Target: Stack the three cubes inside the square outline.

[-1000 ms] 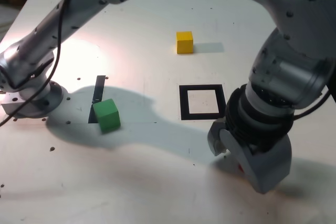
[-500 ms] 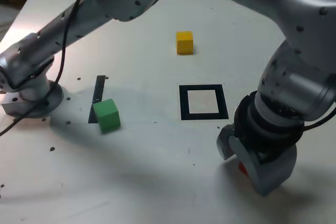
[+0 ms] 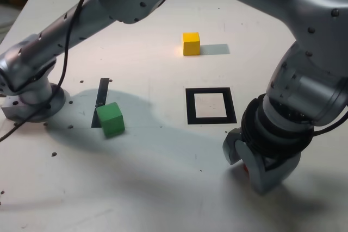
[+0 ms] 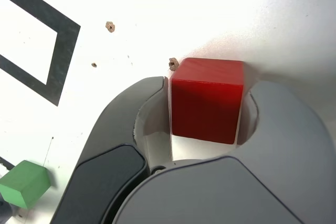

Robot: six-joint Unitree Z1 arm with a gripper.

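Red, solid-coloured cube (image 4: pixel 206 103) is clamped between the two jaws of the end effector (image 4: pixel 210 83), outside the flat black square outline (image 3: pixel 190 107) and farther than it from the surface's far edge. Whether its base touches the surface (image 3: pixel 147 188) is hidden. The step in hand looks like picking up the first cube for the base. The yellow cube (image 3: pixel 191 44) sits nearest the surface's far edge; the green cube (image 3: pixel 111 119) rests beside the thin black strip (image 3: pixel 102 96). Next calls for a straight lift, then centring over the white middle and squaring up before release.
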